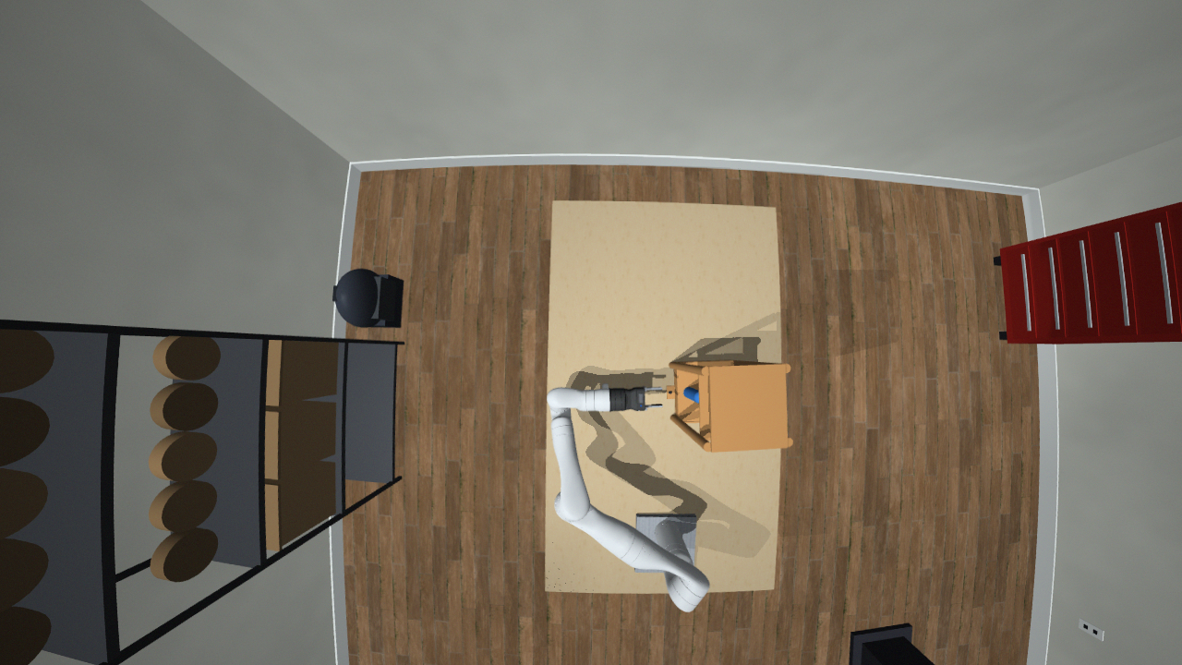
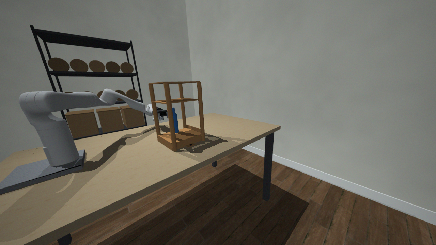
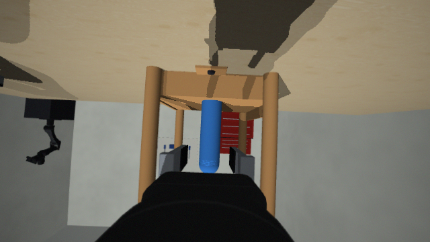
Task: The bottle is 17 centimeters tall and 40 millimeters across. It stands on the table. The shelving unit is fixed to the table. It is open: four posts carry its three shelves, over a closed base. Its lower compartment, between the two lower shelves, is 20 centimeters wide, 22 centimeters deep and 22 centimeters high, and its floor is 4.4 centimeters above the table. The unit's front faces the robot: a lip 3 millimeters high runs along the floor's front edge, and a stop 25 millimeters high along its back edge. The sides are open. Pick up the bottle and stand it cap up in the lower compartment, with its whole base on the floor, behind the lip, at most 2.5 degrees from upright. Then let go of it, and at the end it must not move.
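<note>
While the arm (image 2: 76, 99) reaches level across the table (image 2: 188, 161), the gripper (image 1: 658, 399) sits just outside the unit's front, fingers spread wide, nothing pinched.

Bottle (image 2: 174, 120): blue, standing in the lower compartment of the unit (image 2: 167, 115), base on the floor, near the front edge, approx. centred btw. the two front posts. Looks upright in the exterior view; exact tilt cannot be told.

Wrist view (inverted): bottle (image 3: 210, 136) lines up btw. the two fingers, gap visible on each side, no contact. Cap end is nearest the gripper body; whether the fingertips reach past the bottle cannot be told.

Top view: fingertips stop short of the front posts; bottle (image 1: 690, 396) shows as a blue patch under the top shelf (image 1: 748, 405) edge.

Arm base plate (image 2: 18, 179) sits at the table end, well apart from the unit.
</note>
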Action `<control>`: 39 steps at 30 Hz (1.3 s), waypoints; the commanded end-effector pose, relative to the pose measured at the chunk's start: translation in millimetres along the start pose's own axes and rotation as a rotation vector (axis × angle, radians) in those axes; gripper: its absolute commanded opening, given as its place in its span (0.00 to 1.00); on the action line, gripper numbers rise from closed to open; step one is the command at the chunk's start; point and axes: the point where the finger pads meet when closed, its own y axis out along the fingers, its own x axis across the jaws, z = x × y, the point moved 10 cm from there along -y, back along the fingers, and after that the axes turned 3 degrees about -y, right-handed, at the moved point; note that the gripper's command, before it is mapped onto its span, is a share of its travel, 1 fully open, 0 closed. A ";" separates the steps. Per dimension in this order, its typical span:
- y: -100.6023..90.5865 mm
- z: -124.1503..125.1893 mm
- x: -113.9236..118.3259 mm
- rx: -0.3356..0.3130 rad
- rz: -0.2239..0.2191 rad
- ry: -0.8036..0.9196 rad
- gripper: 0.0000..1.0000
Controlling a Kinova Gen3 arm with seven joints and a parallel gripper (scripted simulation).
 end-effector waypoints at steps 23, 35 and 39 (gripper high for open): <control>-0.2 -21.5 -0.7 0.000 0.000 0.002 1.00; -0.1 -50.3 -2.3 0.000 0.000 0.002 1.00; -0.1 -62.7 -3.0 0.000 0.000 0.002 1.00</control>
